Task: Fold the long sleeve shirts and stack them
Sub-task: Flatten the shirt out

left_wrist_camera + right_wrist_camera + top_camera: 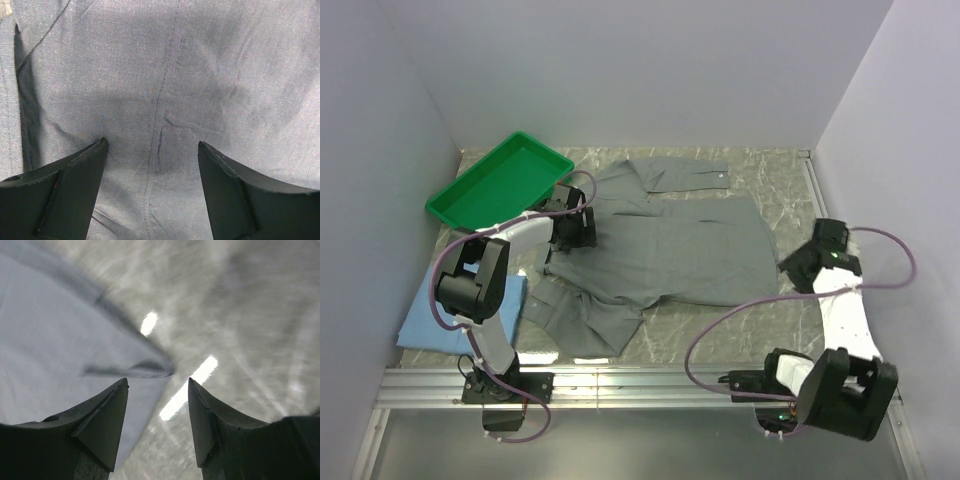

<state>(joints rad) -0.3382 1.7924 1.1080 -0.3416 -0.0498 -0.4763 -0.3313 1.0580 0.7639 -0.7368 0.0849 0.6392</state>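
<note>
Overhead, the grey shirt (670, 250) lies spread across the middle of the marble-patterned table (770, 180), with one sleeve reaching toward the far wall and the other toward the near edge. The light blue shirt (420, 325) rests flat at the near left, partly under the left arm and just beside the grey shirt's near sleeve. The green tray (500, 180) stands at the far left. The left gripper (575, 228) is over the grey shirt's left edge; its fingers (75, 185) are spread wide over seamed cloth and grasp nothing. The right gripper (798, 262) is at the shirt's right corner. Its fingers (100, 425) stand apart, with the cloth corner just ahead of the gap and unheld.
</note>
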